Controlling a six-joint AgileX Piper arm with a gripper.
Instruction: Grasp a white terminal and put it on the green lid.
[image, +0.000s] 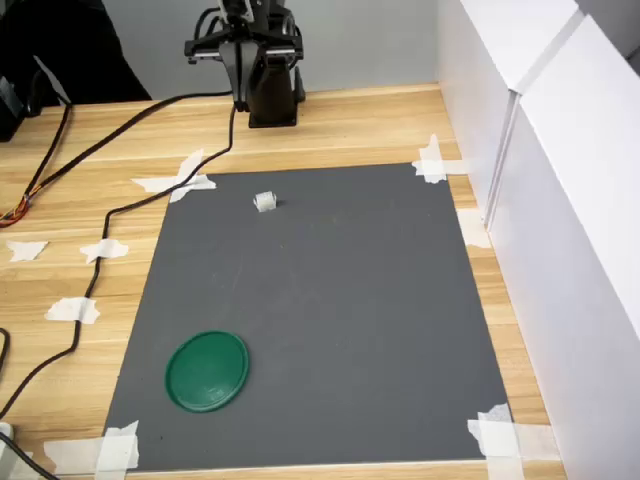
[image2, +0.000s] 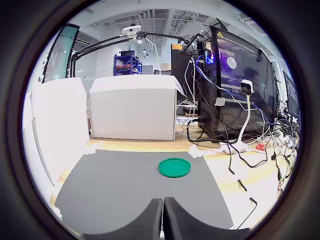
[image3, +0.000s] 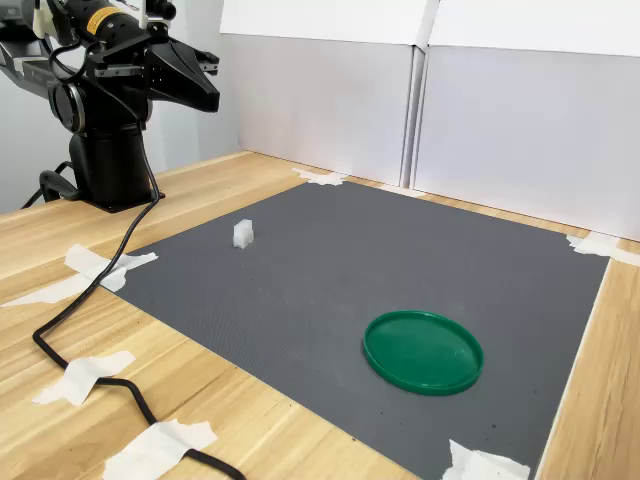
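Since the white terminal (image: 265, 202) stands by itself on the dark grey mat (image: 330, 320), near the mat's edge closest to the arm's base, and nothing rests on the green lid (image: 207, 371), no part of the task is judged done: the approach, the grasp, the carry and the placing are all still to come. Terminal and lid lie well apart, the lid at the mat's opposite end, toward the first exterior view's lower left; in the second exterior view the terminal (image3: 243, 234) sits left of centre and the lid (image3: 423, 352) toward the lower right, both upright and undisturbed. White tape pieces (image: 176, 183) hold the mat's corners to the wooden table (image: 60, 200), and a black cable (image: 130, 205) trails across the wood clear of both task items. The gripper (image2: 163, 217) is raised above the arm's base, well away from the terminal; in the wrist view its two fingertips meet along a thin seam with no gap between them, so the jaws are closed and hold nothing. Only a bit of the terminal shows at the wrist view's bottom edge, between the fingers, while the lid (image2: 174, 167) shows ahead of the fingertips. In the second exterior view the gripper (image3: 195, 88) points out over the table, touching no object.
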